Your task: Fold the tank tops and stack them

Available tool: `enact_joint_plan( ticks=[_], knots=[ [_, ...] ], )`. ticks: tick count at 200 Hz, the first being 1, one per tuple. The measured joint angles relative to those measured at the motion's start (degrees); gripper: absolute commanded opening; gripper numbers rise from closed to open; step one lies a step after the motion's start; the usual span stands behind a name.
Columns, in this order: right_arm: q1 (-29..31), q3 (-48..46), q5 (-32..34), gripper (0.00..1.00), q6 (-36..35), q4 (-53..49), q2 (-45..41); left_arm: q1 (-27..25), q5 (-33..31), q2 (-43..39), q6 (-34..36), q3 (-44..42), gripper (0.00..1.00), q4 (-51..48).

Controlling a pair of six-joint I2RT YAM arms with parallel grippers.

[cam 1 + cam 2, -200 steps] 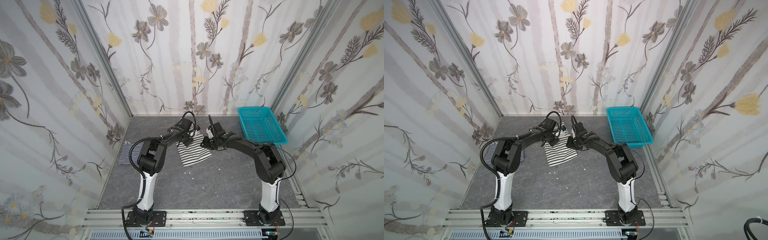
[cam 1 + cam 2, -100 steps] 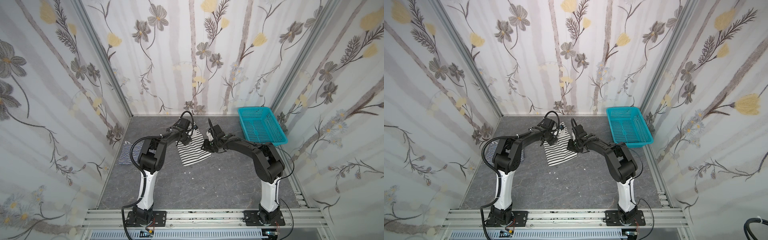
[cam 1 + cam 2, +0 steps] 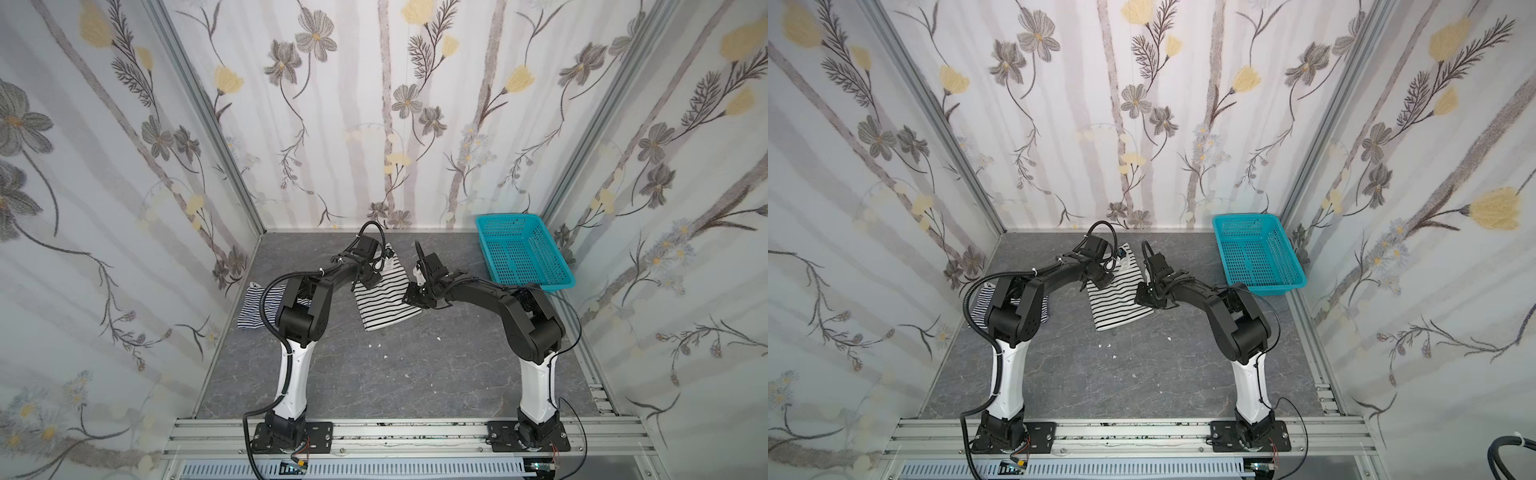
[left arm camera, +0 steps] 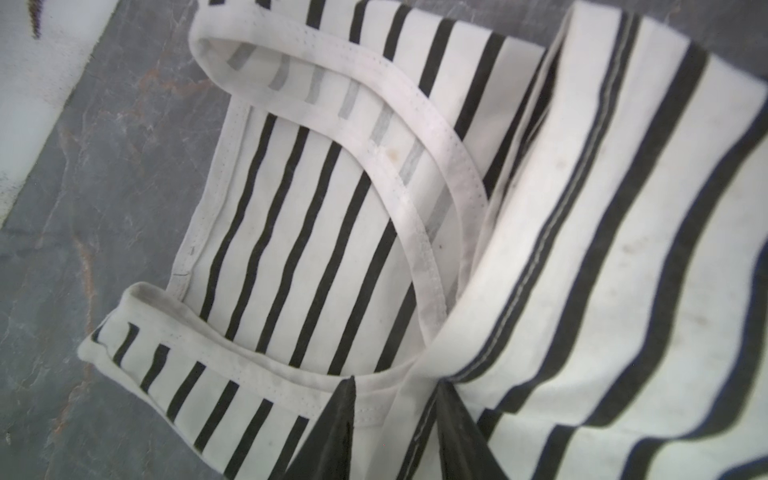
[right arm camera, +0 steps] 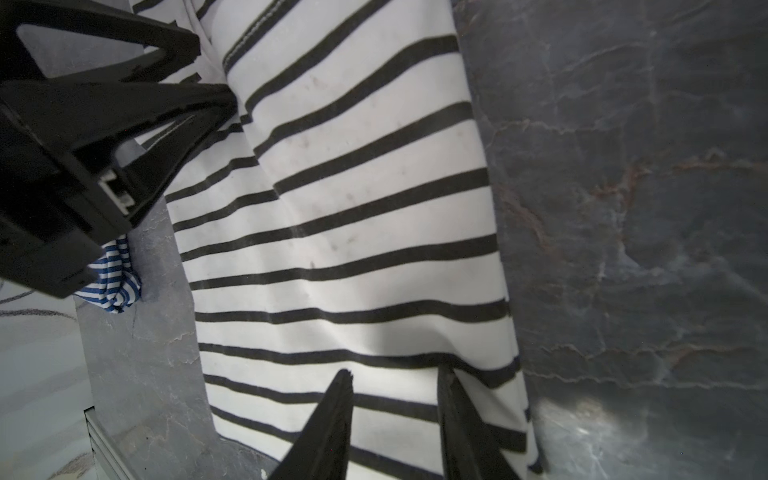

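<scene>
Over striped top (image 3: 384,299), both arms (image 3: 332,274) outstretched

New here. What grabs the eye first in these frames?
Dead centre is the wide-striped tank top, with the left end effector and the right end effector both at its edges. Next comes the teal basket in the back right corner. The navy-striped tank top sits bunched at far left.

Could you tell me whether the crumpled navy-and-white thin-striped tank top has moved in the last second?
No; the navy-and-white thin-striped tank top still lies in the same spot beside the floral left wall.
</scene>
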Motion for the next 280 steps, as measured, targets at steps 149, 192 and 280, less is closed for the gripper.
enact_joint_plan(
  ticks=[149,192,280],
  knots=[
    [0.13,-4.02,-1.79,0.50,0.07,4.39,-10.97,-9.88,3.87,-36.72,-2.73,-35.26,0.59,-1.05],
    [0.00,-12.50,-1.77,0.57,1.57,5.14,-14.84,-14.19,1.46,-41.51,-2.75,-43.60,0.62,0.79],
    [-0.13,-22.86,-2.62,0.56,7.56,14.14,-16.02,-15.63,-4.17,-36.54,-1.11,-46.97,0.60,8.83]
  ],
)
